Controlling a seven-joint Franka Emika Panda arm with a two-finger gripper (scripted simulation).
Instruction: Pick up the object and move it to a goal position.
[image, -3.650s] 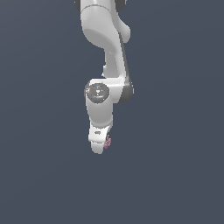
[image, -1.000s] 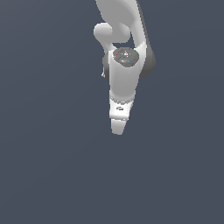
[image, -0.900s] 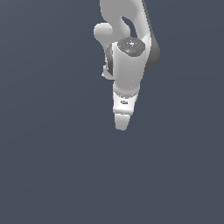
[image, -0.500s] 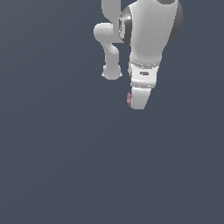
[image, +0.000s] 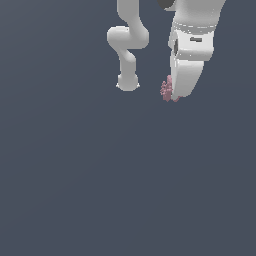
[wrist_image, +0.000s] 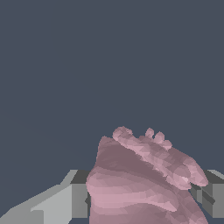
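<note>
White arm hangs down from the top of the exterior view, end effector (image: 176, 95) pointing downward, clenched on the object (image: 167, 90), a small dusty-pink lumpy thing with a jagged edge. The object sits at the fingertips, poking out toward the exterior view's left, held aloft against the plain dark-grey ground. Wrist view: the pink lump (wrist_image: 140, 183) fills the space between the grey fingers (wrist_image: 61, 203).

We see flat, even sim lighting, no cast shadows or glare; both views sharp, low-poly, bg uniform dark grey-blue.
</note>
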